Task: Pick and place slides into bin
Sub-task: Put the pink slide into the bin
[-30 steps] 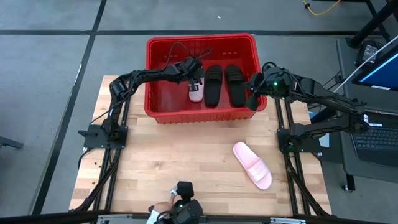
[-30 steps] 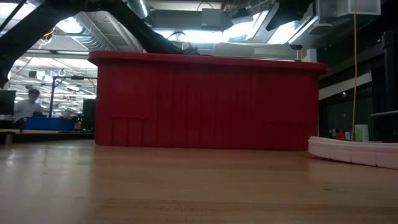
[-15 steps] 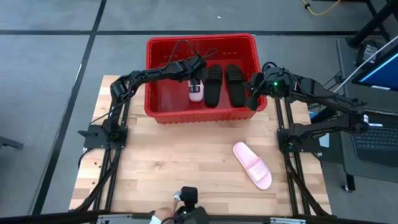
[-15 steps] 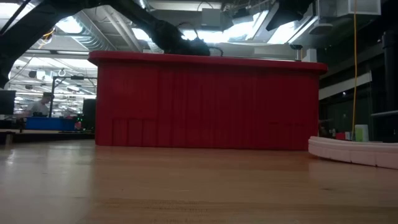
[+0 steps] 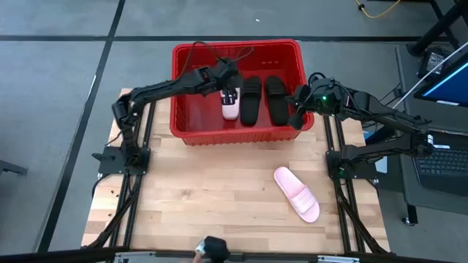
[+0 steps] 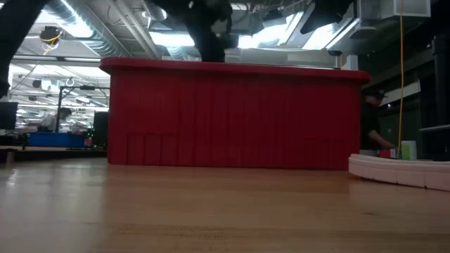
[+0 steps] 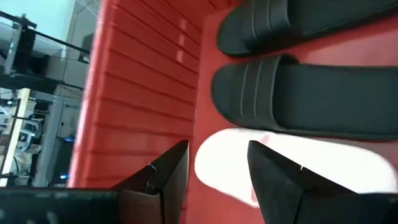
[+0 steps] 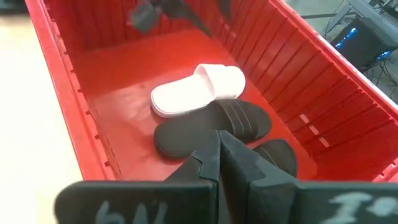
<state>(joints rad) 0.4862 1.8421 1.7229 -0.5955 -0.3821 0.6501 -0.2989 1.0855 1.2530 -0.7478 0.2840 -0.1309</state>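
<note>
The red bin [image 5: 183,109] stands at the table's far side. On its floor lie one pale pink slide [image 5: 230,107] and two black slides [image 5: 251,101] [image 5: 276,98] side by side, soles down. Another pale pink slide [image 5: 296,193] lies sole down on the table at the near right. My left gripper [image 7: 217,171] hangs open above the pink slide in the bin [image 7: 292,163], touching nothing; in the low view it shows above the bin's rim [image 6: 211,28]. My right gripper [image 8: 219,155] is shut and empty, held over the bin's right rim [image 5: 298,111].
Bare wooden table [image 5: 205,190] spreads between the bin and the near edge. A person's hand with a dark object [image 5: 210,248] shows at the table's near edge. In the low view another person [image 6: 371,119] stands in the room behind.
My left gripper has risen from just above the pink slide inside the bin to above the bin's rim, staying open. The pink slide has stayed on the bin's floor. The hand at the near edge has drawn back.
</note>
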